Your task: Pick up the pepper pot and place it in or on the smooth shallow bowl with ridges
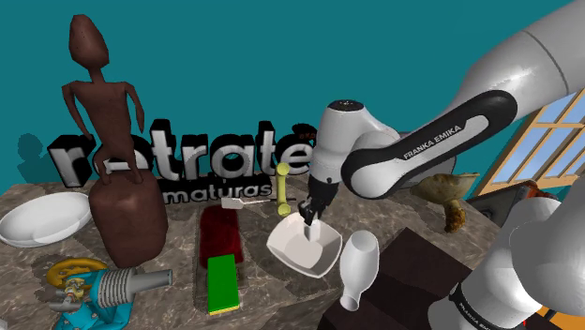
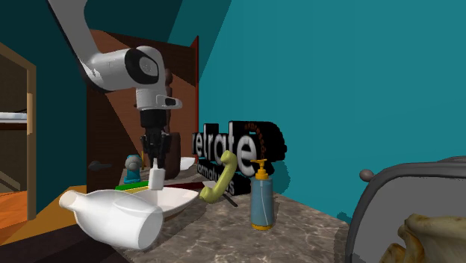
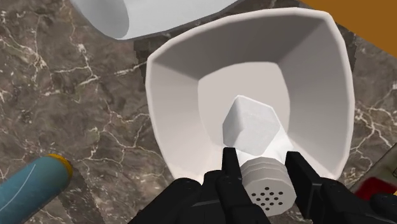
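Over the middle of the dark, white-veined marble desk (image 3: 76,95), we see the all-black pincer (image 3: 262,158) pointing straight down into a plain white, shallow, squarish bowl (image 3: 167,89) with smooth sloping walls. Between its fingers (image 3: 230,167) hangs the white faceted pepper pot (image 3: 251,127), upright, with its base in the air above the bowl's flat floor and its ridged, perforated cap facing the wrist camera. We see the fingers pressed against both sides of that cap, so the pincer is clenched on the pepper pot. In the shoulder view the bowl lies between a dark red rectangular block (image 1: 223,232) on its left and a white bottle (image 1: 356,267) on its right; the second exterior view shows that bottle lying on its side just beside the bowl. A yellow telephone handset (image 1: 281,187) stands just behind the bowl, and a blue soap dispenser with a yellow pump (image 2: 261,198) stands near it. Well apart, towards the shoulder view's left, we find a tall brown carved figure (image 1: 117,169) and a round white dish (image 1: 42,220).
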Tool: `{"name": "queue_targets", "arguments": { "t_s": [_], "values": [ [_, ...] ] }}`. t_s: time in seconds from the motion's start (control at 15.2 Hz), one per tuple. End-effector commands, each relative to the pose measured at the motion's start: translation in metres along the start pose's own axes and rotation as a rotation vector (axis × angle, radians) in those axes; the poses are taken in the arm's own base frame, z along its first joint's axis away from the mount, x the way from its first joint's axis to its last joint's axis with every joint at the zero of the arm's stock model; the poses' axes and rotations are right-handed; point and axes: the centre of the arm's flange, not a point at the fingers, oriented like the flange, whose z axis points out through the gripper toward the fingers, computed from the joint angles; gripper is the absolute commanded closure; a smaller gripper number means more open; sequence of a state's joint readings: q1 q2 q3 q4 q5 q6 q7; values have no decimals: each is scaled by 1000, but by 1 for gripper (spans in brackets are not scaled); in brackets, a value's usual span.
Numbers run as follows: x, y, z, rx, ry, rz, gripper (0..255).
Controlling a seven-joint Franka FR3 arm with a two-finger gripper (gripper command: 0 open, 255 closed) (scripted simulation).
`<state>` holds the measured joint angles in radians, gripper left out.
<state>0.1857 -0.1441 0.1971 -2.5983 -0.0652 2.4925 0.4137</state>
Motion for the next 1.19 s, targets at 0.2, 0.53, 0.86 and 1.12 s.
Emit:
{"name": "queue_targets", "arguments": {
  "t_s": [0.2,0.53,0.86,1.12],
  "values": [
    [-1,0,23,0,1,0,255],
    [-1,0,23,0,1,0,255],
    [-1,0,23,0,1,0,0],
    [-1,0,-4,0,1,0,0]
  ]
}}
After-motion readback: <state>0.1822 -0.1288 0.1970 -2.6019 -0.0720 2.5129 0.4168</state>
